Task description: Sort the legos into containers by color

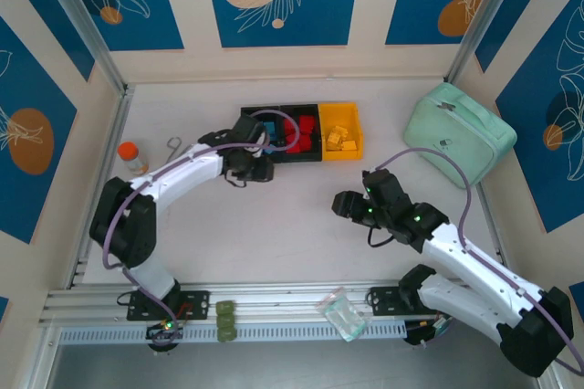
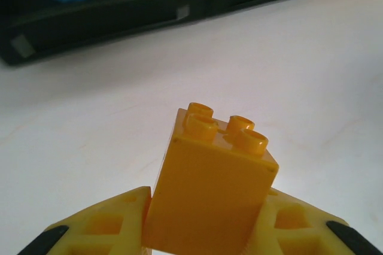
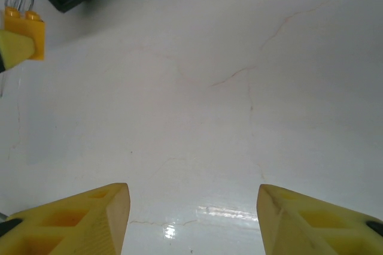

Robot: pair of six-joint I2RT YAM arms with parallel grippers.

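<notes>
I see my left hand (image 2: 206,210) clamped on a yellow lego (image 2: 215,168) near the black containers (image 2: 119,12), my right hand (image 3: 193,210) open above the table (image 3: 251,75).

Wide bare table (image 1: 292,234) lies in the middle, easy to pass through. The containers (image 1: 339,155) block the back, the green pouch (image 1: 459,133) the right corner, the bottle (image 1: 133,157) the left side.

Overhead looks down; wrist views share yellow lego (image 2: 209,177).
</notes>
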